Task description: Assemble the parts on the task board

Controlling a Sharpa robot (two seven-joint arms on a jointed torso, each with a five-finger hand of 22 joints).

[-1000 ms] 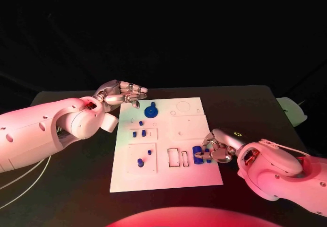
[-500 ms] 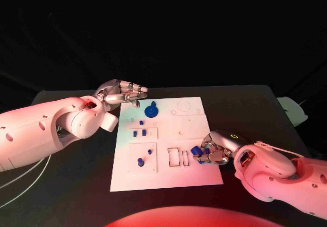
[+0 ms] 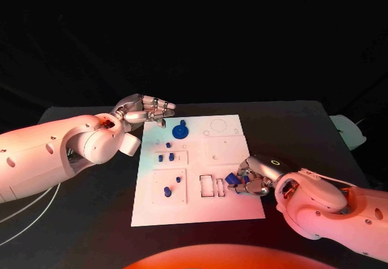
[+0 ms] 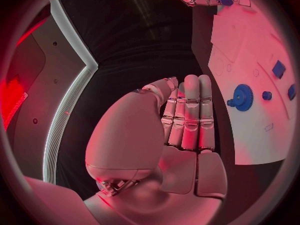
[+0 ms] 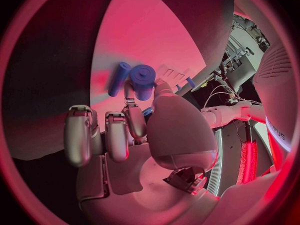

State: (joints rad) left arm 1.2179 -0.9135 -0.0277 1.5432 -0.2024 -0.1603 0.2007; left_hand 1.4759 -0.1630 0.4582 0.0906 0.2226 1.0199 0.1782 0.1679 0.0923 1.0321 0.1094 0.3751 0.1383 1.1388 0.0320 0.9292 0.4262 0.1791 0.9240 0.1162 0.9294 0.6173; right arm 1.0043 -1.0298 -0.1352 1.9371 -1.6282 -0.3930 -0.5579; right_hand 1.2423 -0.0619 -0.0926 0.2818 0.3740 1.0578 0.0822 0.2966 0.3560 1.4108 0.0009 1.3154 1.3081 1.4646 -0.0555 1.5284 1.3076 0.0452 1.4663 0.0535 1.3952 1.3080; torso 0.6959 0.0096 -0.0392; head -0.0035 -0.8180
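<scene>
A blue cylinder part is pinched by the right hand just above the task board — insertion seems next, needing careful alignment — while the left hand, fingers straight, holds nothing.

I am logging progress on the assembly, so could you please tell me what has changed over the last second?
The right hand, gripping a blue part, has shifted slightly leftward over the task board, towards the rectangular slots. The left hand stayed at the board's far left corner, fingers straight, holding nothing. The blue gear and small pegs are unmoved.
</scene>
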